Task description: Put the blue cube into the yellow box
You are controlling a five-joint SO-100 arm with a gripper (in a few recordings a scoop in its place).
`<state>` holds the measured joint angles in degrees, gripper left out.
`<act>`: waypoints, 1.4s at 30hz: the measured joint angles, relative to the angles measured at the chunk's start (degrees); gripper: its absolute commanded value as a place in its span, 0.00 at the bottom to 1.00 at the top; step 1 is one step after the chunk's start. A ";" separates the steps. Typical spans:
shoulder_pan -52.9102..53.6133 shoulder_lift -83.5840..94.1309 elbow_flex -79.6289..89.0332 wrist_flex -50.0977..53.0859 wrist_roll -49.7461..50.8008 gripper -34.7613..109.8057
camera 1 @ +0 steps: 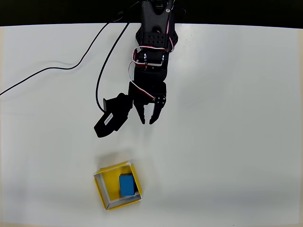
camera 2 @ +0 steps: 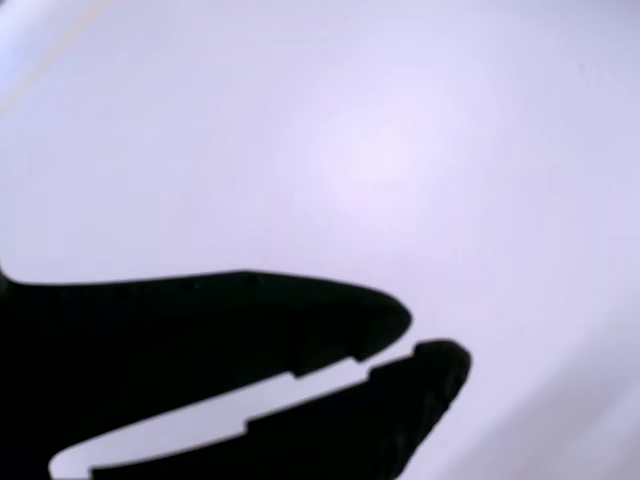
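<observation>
Small matte bright-blue cube [camera 1: 126, 184] lies inside the shallow yellow open-topped box [camera 1: 101, 188], against its right wall in the overhead view. Black two-finger gripper [camera 1: 147, 122] hangs well apart above bare white table [camera 1: 236, 118], fingers nearly together, empty. Placement looks done; best to retreat straight, clear of the box.

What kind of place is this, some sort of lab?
Probably a small robotics test bench or hobby setup. A black arm with a gripper stands on a plain white table, loose cables trail across it, and a blue cube lies in a yellow box as a practice prop.
</observation>
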<state>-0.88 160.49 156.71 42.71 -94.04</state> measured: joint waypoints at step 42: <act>-0.70 29.62 21.97 34.19 3.87 0.24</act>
<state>-1.58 190.11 178.68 76.90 -90.18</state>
